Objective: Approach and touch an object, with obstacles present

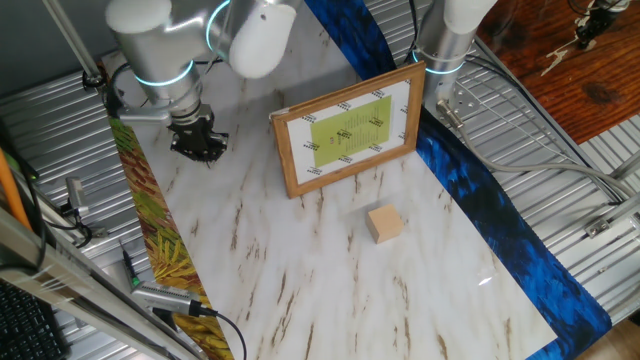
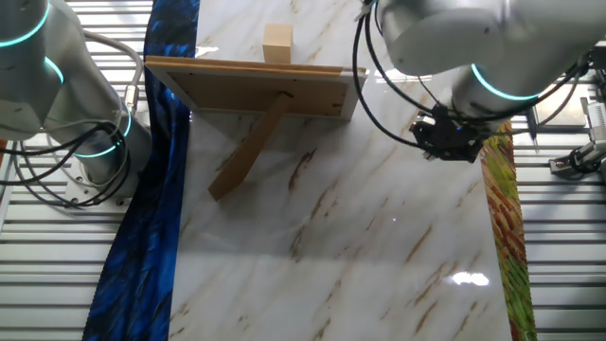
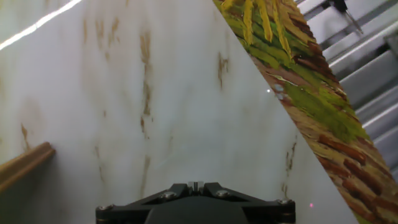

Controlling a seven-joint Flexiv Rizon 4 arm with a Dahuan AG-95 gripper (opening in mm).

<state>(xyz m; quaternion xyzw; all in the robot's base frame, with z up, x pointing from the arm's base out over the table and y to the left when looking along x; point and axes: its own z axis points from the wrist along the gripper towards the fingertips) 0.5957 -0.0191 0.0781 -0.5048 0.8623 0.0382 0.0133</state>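
Note:
The small tan wooden cube (image 1: pixel 385 223) sits on the marble table in front of the picture frame; in the other fixed view the cube (image 2: pixel 277 43) shows beyond the frame's back. The brown wood picture frame (image 1: pixel 347 130) with white mat and yellow-green panel stands upright on its prop (image 2: pixel 248 152). My gripper (image 1: pixel 197 147) hangs low over the table's far left part, well left of the frame and far from the cube. It also shows in the other fixed view (image 2: pixel 447 142). In the hand view the fingertips (image 3: pixel 196 185) are pressed together, holding nothing. A corner of the frame (image 3: pixel 23 163) shows at the left.
A yellow-green woven cloth strip (image 1: pixel 160 240) runs along the table's left edge, close by the gripper. A blue cloth strip (image 1: pixel 480 190) runs along the right edge. A second arm's base (image 1: pixel 445 45) stands behind the frame. Metal slats surround the table.

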